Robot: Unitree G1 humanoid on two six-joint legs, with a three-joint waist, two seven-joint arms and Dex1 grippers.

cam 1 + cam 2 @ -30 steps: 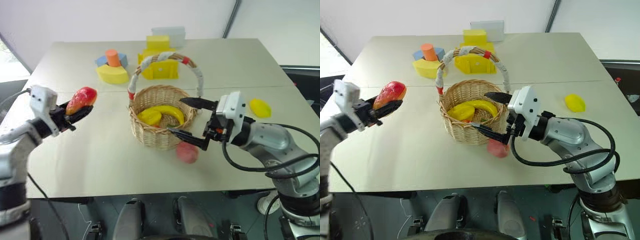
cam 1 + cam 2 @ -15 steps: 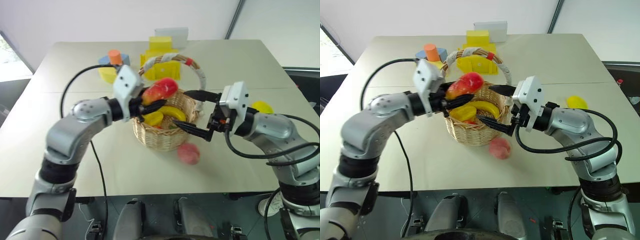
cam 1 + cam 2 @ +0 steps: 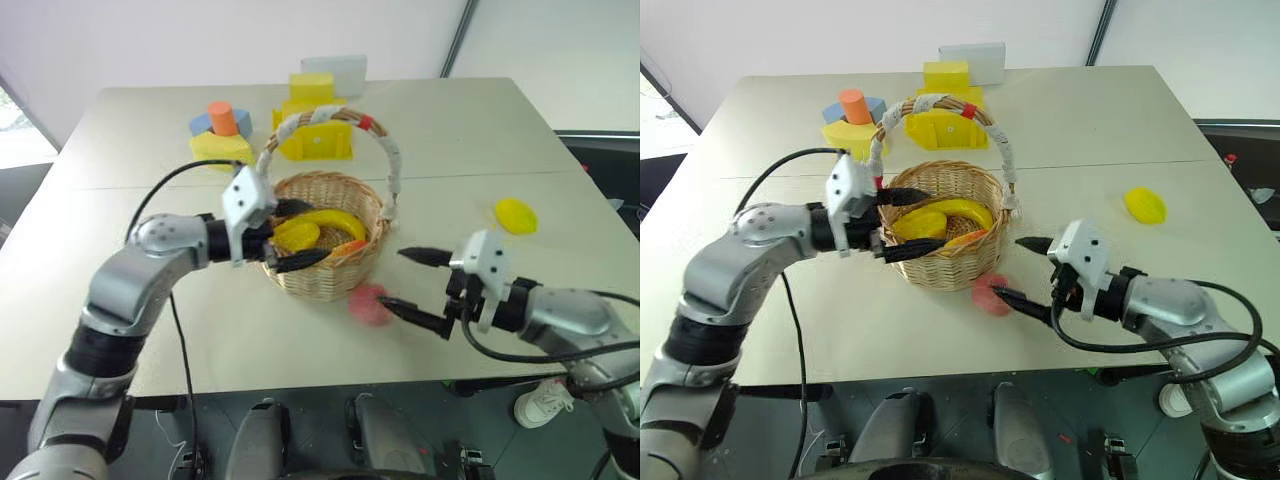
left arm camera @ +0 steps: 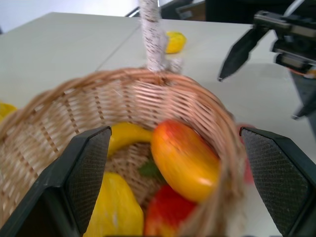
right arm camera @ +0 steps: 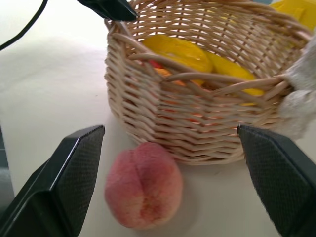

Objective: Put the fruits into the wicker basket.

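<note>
From the head views, the left gripper [image 3: 902, 223] hung at the wicker basket [image 3: 940, 262], fingers spread and empty, the mango [image 3: 968, 239] lying inside, probably just let go. The right gripper [image 3: 1018, 268] stood open beside the fuzzy peach [image 3: 989, 294] on the surface [image 3: 1120, 120], seemingly lining up a grasp (the lemon [image 3: 1145, 205] lay well beyond).

Left wrist view: the glossy mango sat between the fingers' tips, against the woven wall.

Right wrist view: the peach lay between the fingers, touching neither.
</note>
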